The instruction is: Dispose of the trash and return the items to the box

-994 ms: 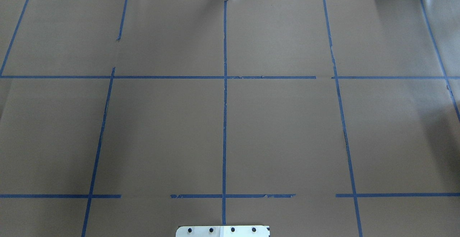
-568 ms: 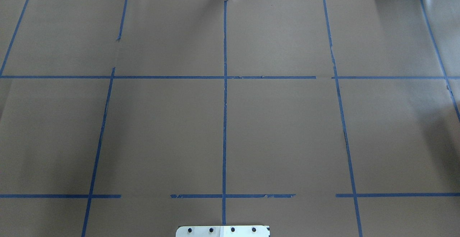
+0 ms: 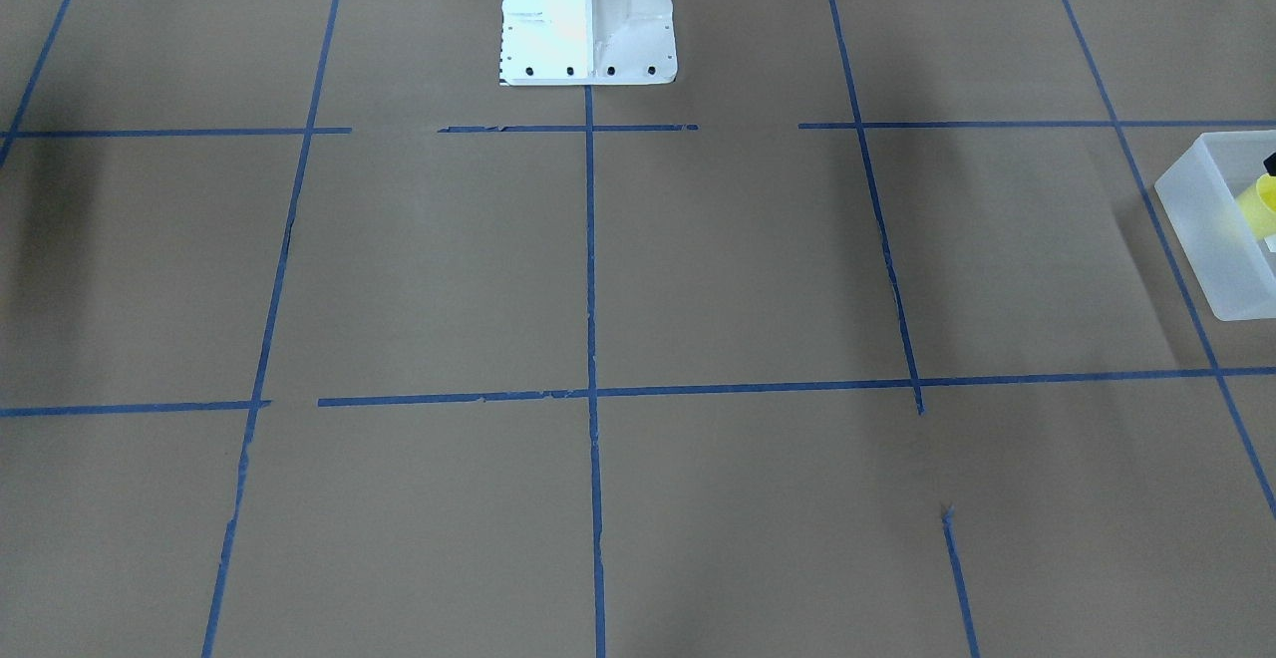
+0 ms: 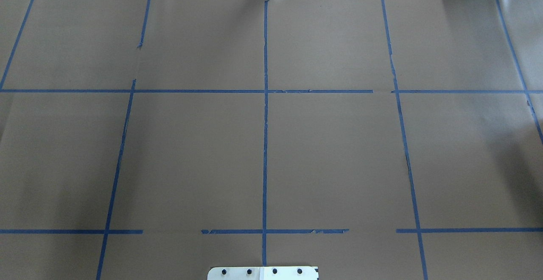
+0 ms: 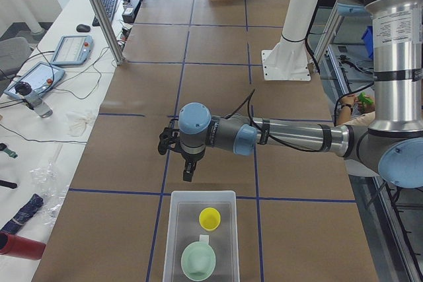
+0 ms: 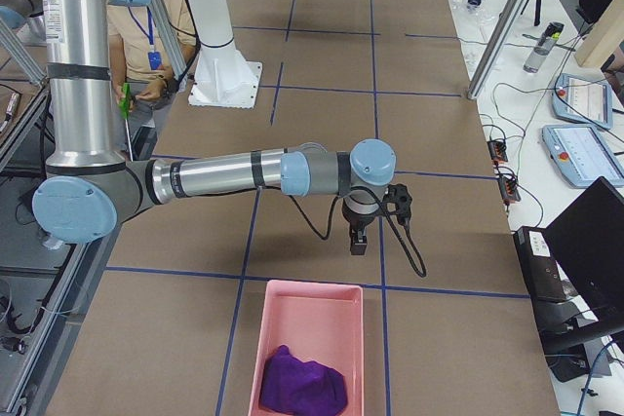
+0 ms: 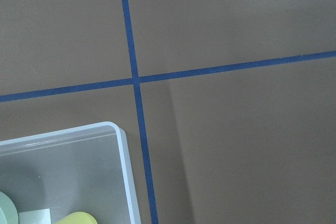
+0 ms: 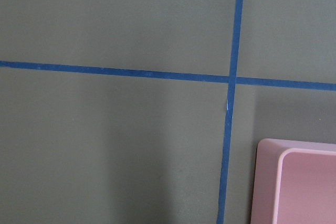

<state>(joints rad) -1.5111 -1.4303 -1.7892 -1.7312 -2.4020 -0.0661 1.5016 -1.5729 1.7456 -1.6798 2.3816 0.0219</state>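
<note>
The yellow cup point(image 5: 210, 218) stands inside the frosted white box point(image 5: 176, 229), beside a pale green cup point(image 5: 199, 260). The box also shows at the right edge of the front view point(image 3: 1206, 229), with the yellow cup point(image 3: 1258, 201) in it, and in the left wrist view point(image 7: 124, 150). My left gripper point(image 5: 188, 174) hangs just beyond the box's far end, pointing down. My right gripper point(image 6: 358, 244) hangs just beyond a pink bin point(image 6: 292, 311) that holds a purple crumpled thing point(image 6: 302, 384). I cannot tell whether either gripper is open or shut. Neither shows in the overhead or wrist views.
The brown paper table cover point(image 4: 191, 152) carries a blue tape grid. The white robot base point(image 3: 586, 15) stands at the robot's edge. A metal post point(image 5: 99, 11) stands at the operators' edge. The pink bin's corner shows in the right wrist view point(image 8: 268, 182).
</note>
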